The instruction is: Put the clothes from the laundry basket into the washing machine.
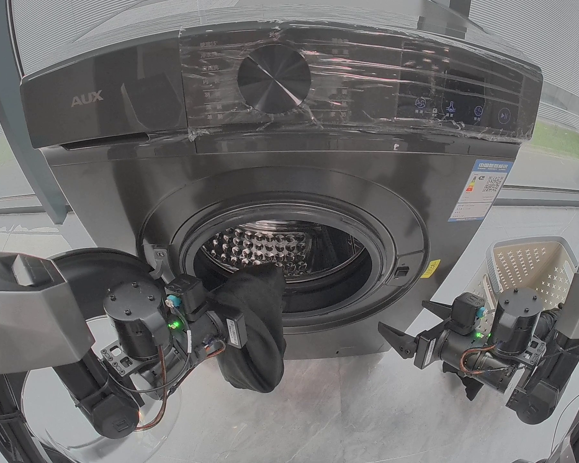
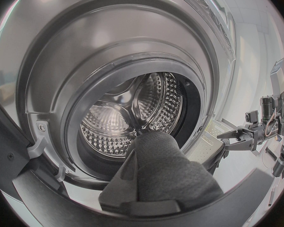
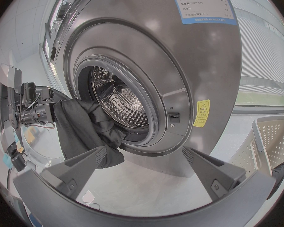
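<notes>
At my 8 o'clock the washer's round door (image 1: 90,271) stands swung open. Just right of it, my left gripper (image 2: 151,177) is closed on a black garment (image 1: 254,323) of matte, soft, crumpled cloth. The upper end of the garment lies over the rim of the steel drum (image 1: 270,245) at the opening's 7 o'clock. The rest of it hangs down the front of the grey washing machine (image 1: 289,162). At my 4 o'clock, my right gripper (image 1: 402,319) hovers with its jaws spread wide and nothing between them. Behind it, at 3 o'clock, the white perforated laundry basket (image 1: 534,265) stands beside the machine, and a dark cloth (image 3: 282,169) hangs over its near rim.
</notes>
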You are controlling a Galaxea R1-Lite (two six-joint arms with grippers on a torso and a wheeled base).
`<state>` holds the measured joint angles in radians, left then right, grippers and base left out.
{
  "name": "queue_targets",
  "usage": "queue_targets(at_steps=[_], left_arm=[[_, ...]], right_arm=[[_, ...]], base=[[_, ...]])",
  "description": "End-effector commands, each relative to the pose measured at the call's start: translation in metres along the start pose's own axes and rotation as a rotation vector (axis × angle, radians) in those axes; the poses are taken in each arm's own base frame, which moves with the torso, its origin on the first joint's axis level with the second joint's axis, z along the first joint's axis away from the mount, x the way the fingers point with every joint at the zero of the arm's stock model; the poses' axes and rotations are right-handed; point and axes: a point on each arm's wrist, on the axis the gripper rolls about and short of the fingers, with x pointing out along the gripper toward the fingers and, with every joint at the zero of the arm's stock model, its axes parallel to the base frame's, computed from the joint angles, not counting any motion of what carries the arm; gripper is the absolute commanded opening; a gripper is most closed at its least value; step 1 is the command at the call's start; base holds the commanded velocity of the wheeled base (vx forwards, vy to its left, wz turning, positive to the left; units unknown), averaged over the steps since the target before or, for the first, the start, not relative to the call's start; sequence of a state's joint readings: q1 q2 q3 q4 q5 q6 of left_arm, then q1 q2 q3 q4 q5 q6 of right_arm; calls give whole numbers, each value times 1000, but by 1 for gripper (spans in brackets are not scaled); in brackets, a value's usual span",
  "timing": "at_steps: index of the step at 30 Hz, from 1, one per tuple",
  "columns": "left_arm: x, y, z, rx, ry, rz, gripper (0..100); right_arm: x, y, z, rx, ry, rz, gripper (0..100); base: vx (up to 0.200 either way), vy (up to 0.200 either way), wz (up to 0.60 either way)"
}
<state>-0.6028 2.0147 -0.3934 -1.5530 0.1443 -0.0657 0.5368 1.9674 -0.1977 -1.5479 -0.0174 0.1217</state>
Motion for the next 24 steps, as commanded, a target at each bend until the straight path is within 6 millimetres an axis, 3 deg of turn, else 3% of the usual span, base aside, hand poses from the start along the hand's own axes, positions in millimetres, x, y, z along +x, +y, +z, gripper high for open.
queue_targets(at_steps=[1, 4, 11, 19, 24], left_arm=[[0, -5, 3, -5, -15, -15, 0], [9, -9, 8, -14, -49, -28, 0], [41, -22, -9, -29, -44, -71, 0], [100, -21, -17, -69, -144, -49, 0], [121, -13, -27, -72, -161, -12, 0]], right_arm=[[0, 4, 1, -2, -9, 15, 100], [0, 10, 1, -7, -8, 36, 100], [-3, 25, -3, -19, 10, 90, 100], [-6, 34, -3, -27, 11, 126, 100], [-6, 34, -4, -25, 12, 126, 100]], base=[[0, 0, 0], [0, 0, 0], [0, 0, 0], [0, 0, 0], [0, 0, 0]])
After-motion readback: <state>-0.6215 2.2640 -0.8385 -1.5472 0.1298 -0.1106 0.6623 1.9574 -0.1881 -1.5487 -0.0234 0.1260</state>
